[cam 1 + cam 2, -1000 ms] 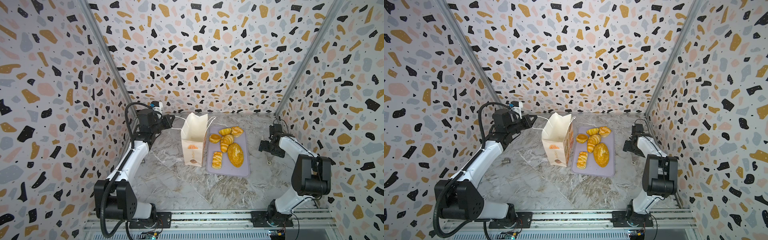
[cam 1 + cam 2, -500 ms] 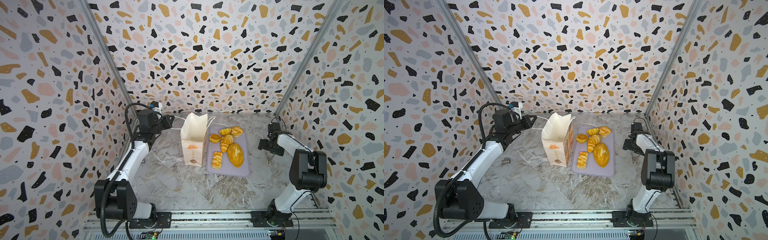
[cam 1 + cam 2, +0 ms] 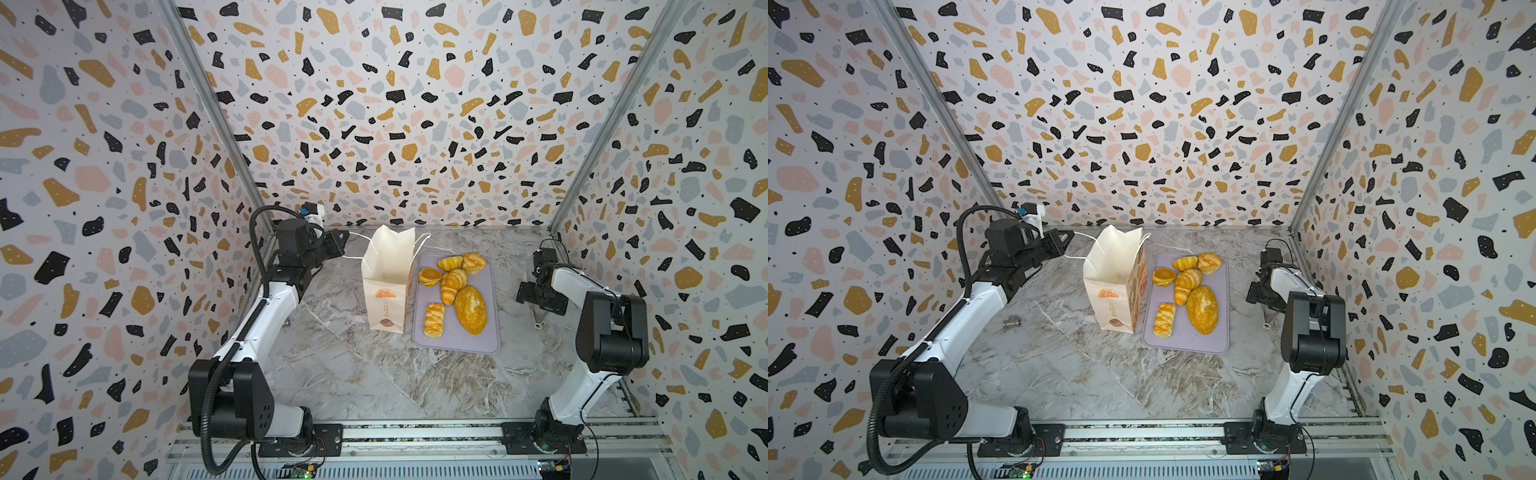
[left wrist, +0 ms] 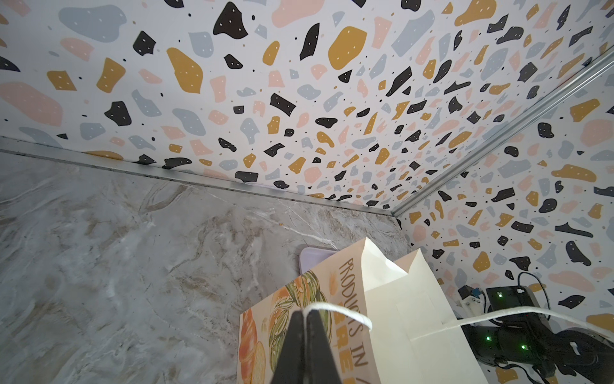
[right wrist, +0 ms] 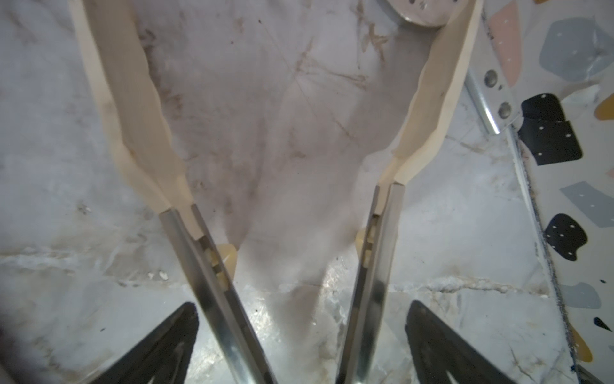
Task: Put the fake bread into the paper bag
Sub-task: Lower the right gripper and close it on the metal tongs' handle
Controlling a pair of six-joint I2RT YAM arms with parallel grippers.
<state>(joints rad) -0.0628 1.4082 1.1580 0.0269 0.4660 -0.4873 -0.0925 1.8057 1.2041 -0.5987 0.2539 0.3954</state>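
Paper bag: the paper bag (image 3: 388,291) stands upright on the counter (image 3: 374,382) with its mouth open. It is just beside the left edge of the lilac tray (image 3: 457,347); whether they touch, I cannot tell.

Fake bread: all six pieces lie on the lilac tray, to the right of the bag in both top views.

Near end of tray: the plaited pastry (image 3: 434,320) lies next to the seeded oval loaf (image 3: 471,309).

Far end of tray: the round bun (image 3: 430,276) is on the bag's side, and the striped rolls (image 3: 455,282) lie close together beside it.

Left gripper: the left gripper (image 4: 305,314) is raised to the left of the bag's top. Its jaws are fully closed and pinch the white string handle (image 4: 339,311), which runs from the tips to the bag's rim.

Right gripper: the right gripper (image 5: 302,306) is low over the counter near the right wall, well apart from the tray. Its jaws stand wide open.

Tongs: the metal tongs (image 5: 212,266) with cream tips lie on the counter. Their two arms pass between the open jaws, with a gap visible on each side.

Other: a small metal part (image 3: 1012,321) lies on the counter by the left arm.
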